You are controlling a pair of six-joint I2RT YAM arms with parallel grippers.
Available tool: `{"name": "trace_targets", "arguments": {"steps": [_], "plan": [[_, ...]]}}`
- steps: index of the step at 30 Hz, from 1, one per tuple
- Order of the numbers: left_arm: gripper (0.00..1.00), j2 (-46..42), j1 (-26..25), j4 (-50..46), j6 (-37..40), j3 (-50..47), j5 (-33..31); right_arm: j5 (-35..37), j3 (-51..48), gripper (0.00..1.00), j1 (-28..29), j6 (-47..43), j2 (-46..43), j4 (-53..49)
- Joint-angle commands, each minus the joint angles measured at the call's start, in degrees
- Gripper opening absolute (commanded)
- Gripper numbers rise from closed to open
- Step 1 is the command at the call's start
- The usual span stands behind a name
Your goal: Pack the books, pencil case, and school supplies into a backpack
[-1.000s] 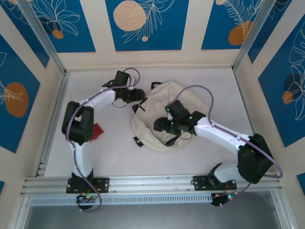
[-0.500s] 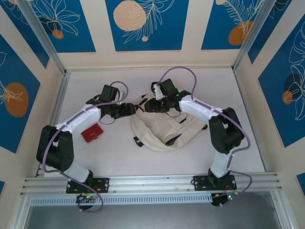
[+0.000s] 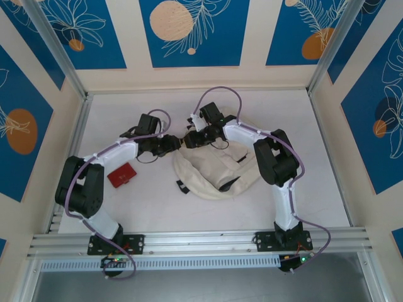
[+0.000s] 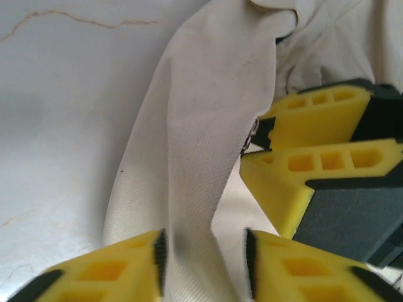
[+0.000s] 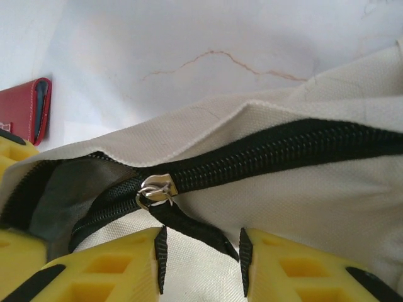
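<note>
Top external | 1 backpack [image 3: 208, 179] | 1 red case [image 3: 121, 175] | both jaws straddling backpack, grip unclear

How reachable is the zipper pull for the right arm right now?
Probably yes: the zipper pull sits uncovered just ahead of the right gripper, its black tab lying between the parted fingers; nothing blocks it.

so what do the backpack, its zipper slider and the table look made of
Backpack: cream woven canvas, matte; the weave shows clearly.
Zipper slider: probably metal, silvery and shiny with bright glints.
Table: smooth white with thin brown veins, marble-look; stone or laminate, can't tell.
</note>
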Motion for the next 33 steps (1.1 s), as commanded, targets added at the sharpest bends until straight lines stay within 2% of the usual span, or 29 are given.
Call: {"name": "trace_targets", "arguments": {"steps": [1,6,8,15,17,21,27,30,32,33], "plan": [[0.27,0.3,-0.25,2.19,0.7,-1.69,2.6,-1.61,2.7,0.38,-0.25,-6.21,1.86,-1.43],[0.04,-2.56,-0.2,2.49,3.26,-3.15,2.85,0.06,5.82,0.36,0.2,-9.8,4.4,-4.38],[0.0,-3.89,-0.25,2.47,4.05,-3.8,2.79,-0.05,6.03,0.34,0.16,-10.68,4.56,-4.89],[0.0,-5.56,-0.24,0.84,5.89,-5.12,2.1,4.51,4.46,0.05,0.14,-9.56,2.23,-2.68],[0.0,-5.85,-0.25,0.45,6.15,-5.61,1.92,7.14,3.42,0.01,0.03,-8.01,0.94,-1.06],[0.0,-6.62,-0.25,-0.2,6.53,-6.79,1.16,15.81,2.57,0.0,-0.31,-3.93,-0.12,0.63],[0.0,-6.61,-0.26,-0.5,6.64,-7.08,1.01,23.97,2.37,0.0,-0.48,-0.16,-0.06,0.99],[0.0,-6.52,-0.25,-0.65,6.65,-6.86,1.02,24.77,2.9,0.0,-0.85,1.46,-0.28,-0.39],[0.0,-6.43,-0.25,-1.64,7.11,-6.19,0.82,21.35,2.15,0.0,-0.96,1.71,-1.68,-0.63],[0.11,-6.49,-0.25,-2.71,7.6,-5.59,0.32,18.43,1.39,0.0,-1.03,1.72,-2.76,-0.34]]}}
